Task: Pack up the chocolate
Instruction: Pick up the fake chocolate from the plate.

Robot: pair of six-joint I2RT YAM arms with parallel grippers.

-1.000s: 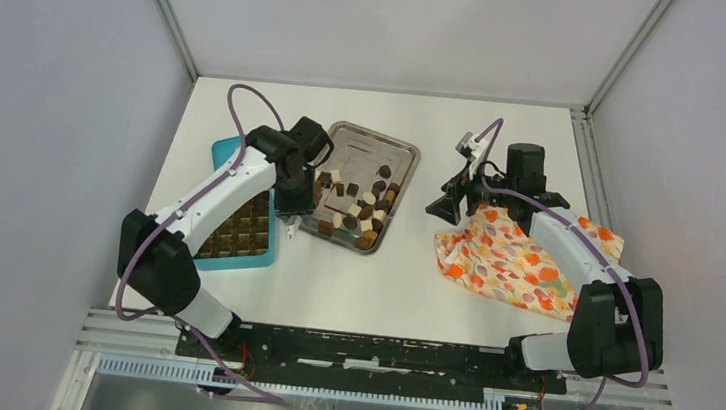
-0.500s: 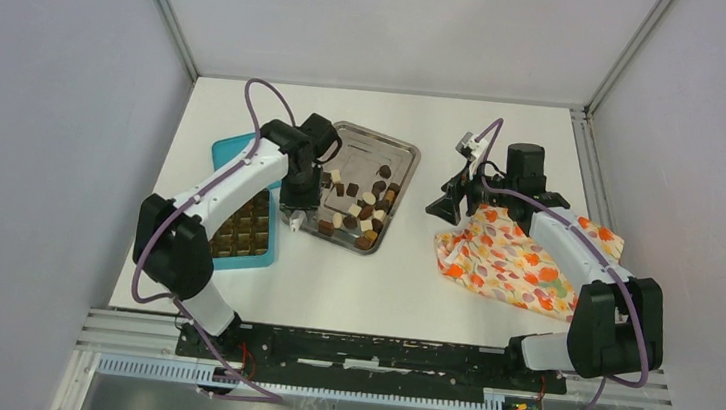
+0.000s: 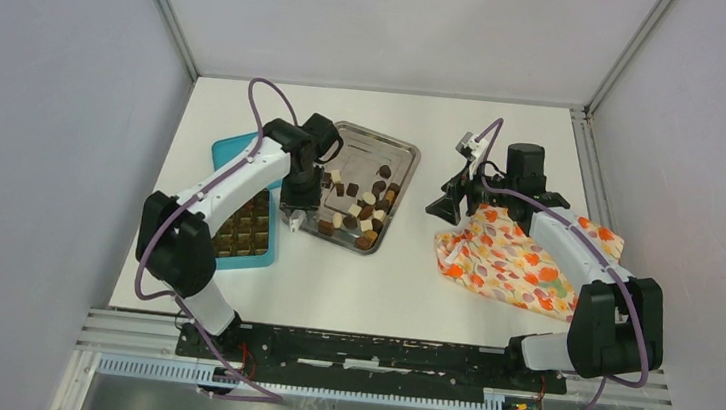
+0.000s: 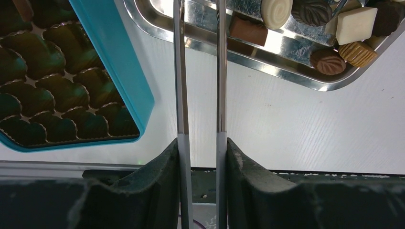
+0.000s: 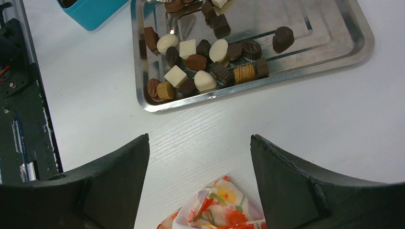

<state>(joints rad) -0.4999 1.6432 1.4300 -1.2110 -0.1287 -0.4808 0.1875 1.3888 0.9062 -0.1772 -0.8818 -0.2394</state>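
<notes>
Chocolate (image 5: 196, 62): glossy cubes and ribbed domes, cream to dark brown, in a shiny steel tray (image 5: 334, 52) just ahead of left gripper (image 4: 198, 14). Its thin metal blades are narrowly parted and empty. Teal moulded box (image 4: 119, 62) sits to its left. Right gripper (image 5: 198, 143) is spread wide and empty, with floral cloth (image 5: 215, 210) beneath.

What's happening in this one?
The left arm is working on the chocolates. Its long thin left claw reaches over the near corner of the steel tray where the pieces lie. The teal box sits beside the tray, and all but one of its compartments seen from the wrist look empty. The tips are out of view, so a pinched piece can't be confirmed. The right claw hangs open by the floral cloth, holding nothing.
</notes>
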